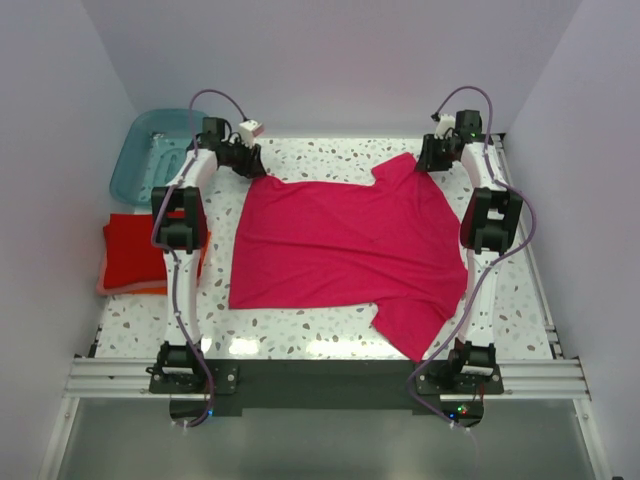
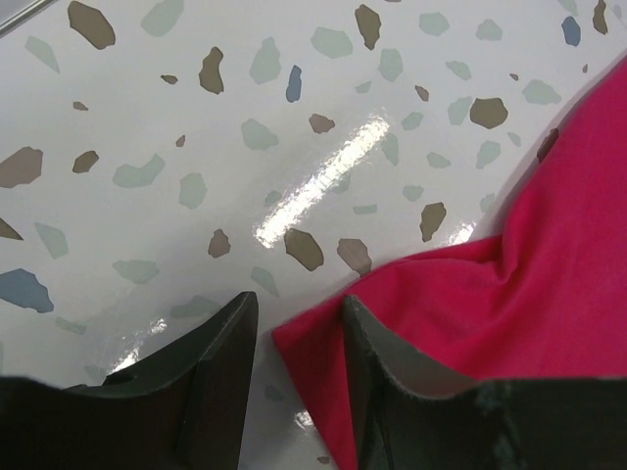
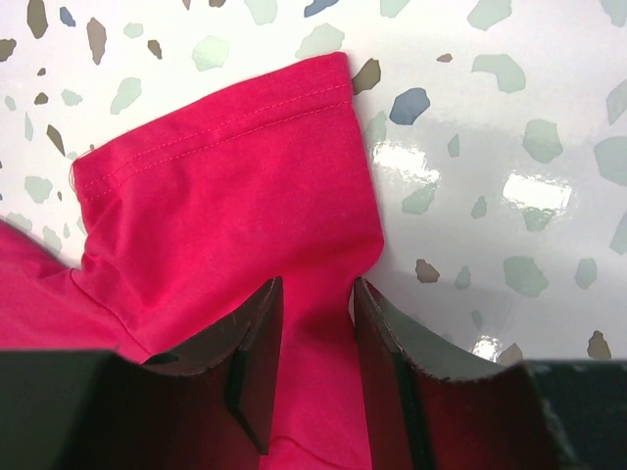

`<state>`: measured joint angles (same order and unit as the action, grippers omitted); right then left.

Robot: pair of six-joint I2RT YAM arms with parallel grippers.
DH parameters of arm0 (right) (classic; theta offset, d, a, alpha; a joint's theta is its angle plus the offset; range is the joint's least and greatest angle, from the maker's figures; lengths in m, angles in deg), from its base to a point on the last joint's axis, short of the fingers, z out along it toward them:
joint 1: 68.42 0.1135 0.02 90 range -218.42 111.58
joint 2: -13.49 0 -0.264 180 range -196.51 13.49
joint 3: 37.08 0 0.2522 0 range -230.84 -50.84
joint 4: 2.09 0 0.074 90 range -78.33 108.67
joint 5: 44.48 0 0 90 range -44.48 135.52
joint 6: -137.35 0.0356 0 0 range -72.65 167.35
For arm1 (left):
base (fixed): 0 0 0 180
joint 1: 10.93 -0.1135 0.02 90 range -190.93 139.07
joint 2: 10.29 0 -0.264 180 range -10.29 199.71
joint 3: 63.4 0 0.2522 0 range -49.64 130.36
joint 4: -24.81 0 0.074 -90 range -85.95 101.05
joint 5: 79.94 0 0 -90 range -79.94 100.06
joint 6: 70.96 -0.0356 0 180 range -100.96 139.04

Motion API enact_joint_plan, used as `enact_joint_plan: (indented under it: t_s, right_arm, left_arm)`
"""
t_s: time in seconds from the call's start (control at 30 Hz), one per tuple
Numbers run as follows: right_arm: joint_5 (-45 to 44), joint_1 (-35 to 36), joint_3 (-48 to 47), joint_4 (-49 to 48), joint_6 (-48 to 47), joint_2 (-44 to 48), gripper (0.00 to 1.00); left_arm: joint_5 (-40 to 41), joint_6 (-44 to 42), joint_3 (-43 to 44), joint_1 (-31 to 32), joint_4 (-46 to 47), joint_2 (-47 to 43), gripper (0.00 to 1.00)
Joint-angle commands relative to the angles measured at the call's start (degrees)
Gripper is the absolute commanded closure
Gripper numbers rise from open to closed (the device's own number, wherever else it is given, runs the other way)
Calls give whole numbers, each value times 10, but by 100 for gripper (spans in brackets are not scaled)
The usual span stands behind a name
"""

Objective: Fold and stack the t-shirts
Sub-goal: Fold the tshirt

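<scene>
The jaws of the left gripper [image 2: 299, 305] stand narrowly apart, low over the table [image 2: 196, 147]. A corner of the magenta-pink t-shirt [image 2: 509, 323] lies in the gap between them. The cloth touches the inner face of the right-hand finger [image 2: 392, 362], while a strip of bare table shows beside the other finger. They straddle the corner rather than pinch it.

The jaws of the right gripper [image 3: 317, 289] are likewise part-way apart. The cloth of one sleeve [image 3: 225, 196] fills the space between them, and its stitched cuff lies flat just beyond the tips. Here too a clear gap separates the fingers, so the cloth is not clamped.

From above, the left gripper [image 1: 250, 160] sits at the far left corner of the shirt and the right gripper [image 1: 432, 155] at its far right sleeve. The magenta-pink t-shirt [image 1: 340, 250] is spread open across the middle of the speckled table [image 1: 330, 340]. It lies sideways, with its hem toward the left and both sleeves toward the right, the near sleeve reaching close to the table's front edge.

Well to the left, near that edge of the table, a folded red t-shirt [image 1: 135, 250] rests on a folded orange t-shirt [image 1: 130, 288]. A translucent teal tub [image 1: 150, 150] stands behind them in the far left corner.
</scene>
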<state>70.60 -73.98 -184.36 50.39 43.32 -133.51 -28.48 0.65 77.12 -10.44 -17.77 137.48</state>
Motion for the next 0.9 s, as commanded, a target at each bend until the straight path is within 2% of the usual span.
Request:
enact_joint_plan:
  t_s: [0.0,0.13,0.17,0.2,0.3,0.33,0.47,0.57,0.87]
  right_arm:
    - [10,-3,-24,-15,3,-3,61]
    - [14,-3,-22,-15,3,-2,62]
    - [15,-2,-23,-15,3,-2,64]
    - [16,-3,-23,-15,3,-2,73]
    - [19,-3,-26,-19,3,2,96]
    - [15,-3,-28,-21,3,7,100]
    - [4,-7,-34,-49,10,21,100]
    - [6,-8,-55,-52,21,19,100]
    - [28,-9,-43,-72,25,38,100]
  left_arm:
    - [-34,-43,28,-5,-17,12,56]
    - [-44,-70,25,-5,-44,10,63]
    - [-44,-71,24,-5,-43,9,68]
    - [-46,-71,22,-5,-41,9,70]
    - [-42,-56,22,-5,-15,3,88]
    - [-39,-51,18,-18,-5,-3,100]
    - [-34,-8,-5,-29,79,-26,100]
    - [-37,3,-5,-34,106,-34,100]
    - [-50,-40,-43,-33,104,-58,100]
